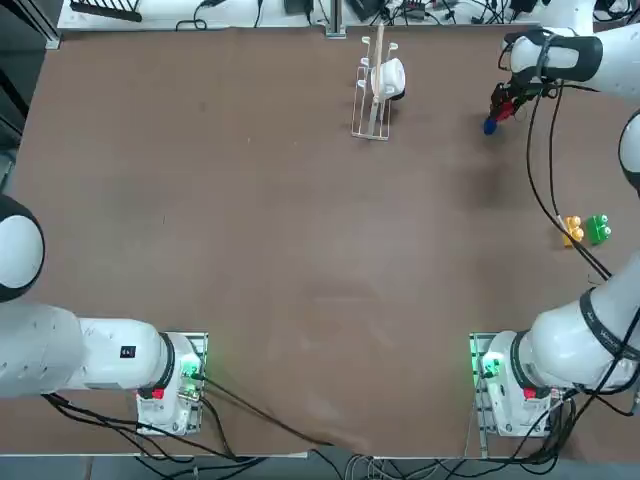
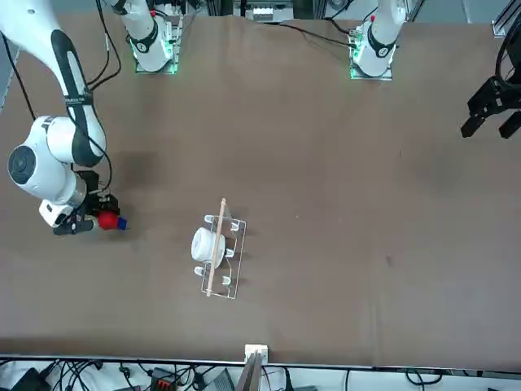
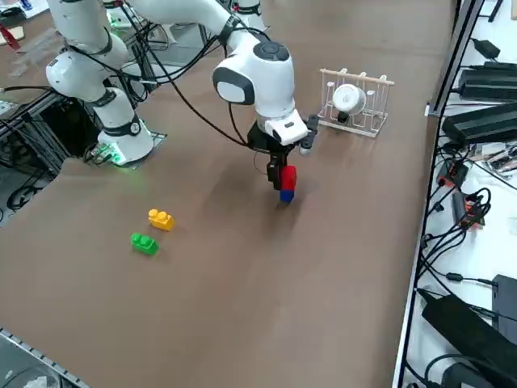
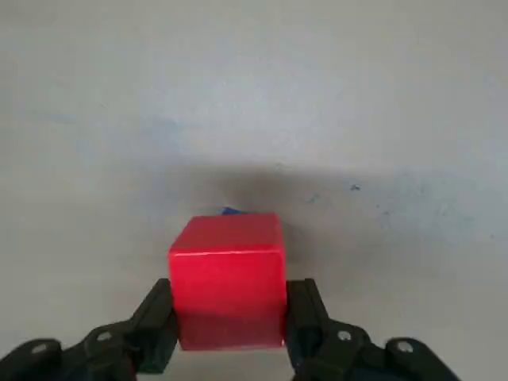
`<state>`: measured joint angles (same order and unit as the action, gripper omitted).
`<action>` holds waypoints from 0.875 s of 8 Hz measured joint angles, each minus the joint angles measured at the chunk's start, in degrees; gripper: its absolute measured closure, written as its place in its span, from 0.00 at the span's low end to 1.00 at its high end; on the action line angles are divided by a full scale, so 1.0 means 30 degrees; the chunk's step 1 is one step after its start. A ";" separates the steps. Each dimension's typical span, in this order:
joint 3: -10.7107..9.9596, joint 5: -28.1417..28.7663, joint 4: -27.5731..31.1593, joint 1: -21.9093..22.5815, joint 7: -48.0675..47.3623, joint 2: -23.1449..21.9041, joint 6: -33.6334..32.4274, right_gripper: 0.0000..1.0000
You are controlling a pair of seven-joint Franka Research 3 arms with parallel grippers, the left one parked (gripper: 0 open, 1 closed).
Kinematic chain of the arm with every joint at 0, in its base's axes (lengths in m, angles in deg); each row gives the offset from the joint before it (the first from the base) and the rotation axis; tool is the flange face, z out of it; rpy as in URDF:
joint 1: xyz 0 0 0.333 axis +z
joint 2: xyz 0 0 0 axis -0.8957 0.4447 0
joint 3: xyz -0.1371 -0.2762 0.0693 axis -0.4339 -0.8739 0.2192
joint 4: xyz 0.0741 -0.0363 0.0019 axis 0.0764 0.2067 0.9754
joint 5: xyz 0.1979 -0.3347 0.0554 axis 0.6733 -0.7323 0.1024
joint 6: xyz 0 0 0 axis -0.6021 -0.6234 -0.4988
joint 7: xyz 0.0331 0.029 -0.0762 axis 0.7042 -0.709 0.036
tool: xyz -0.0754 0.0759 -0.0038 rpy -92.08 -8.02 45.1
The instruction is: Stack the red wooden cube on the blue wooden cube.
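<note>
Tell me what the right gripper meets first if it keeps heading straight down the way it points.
The right gripper, shut on the red wooden cube, points down at the blue wooden cube directly beneath. The red cube would likely press on the blue one first; whether they already touch is unclear.

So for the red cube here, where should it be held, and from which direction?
By two opposite side faces, coming straight down from above. The right hand does just that: a finger on each flat side of the red cube, leaving its underside free above the blue cube.
</note>
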<state>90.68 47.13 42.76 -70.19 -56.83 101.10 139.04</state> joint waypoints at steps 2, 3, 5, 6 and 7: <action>0.0001 0.0000 -0.0003 0.0000 0.0000 0.0000 -0.0041 0.30; 0.0002 0.0000 -0.0004 0.0000 0.0000 0.0016 -0.0111 0.30; 0.0002 0.0000 -0.0003 0.0000 0.0000 0.0225 -0.0155 0.30; 0.0002 0.0000 -0.0007 0.0000 0.0000 0.0294 -0.0155 0.30; 0.0002 0.0000 -0.0008 0.0000 0.0000 0.0293 -0.0155 0.30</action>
<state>90.69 47.13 42.74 -70.19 -56.83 101.98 138.57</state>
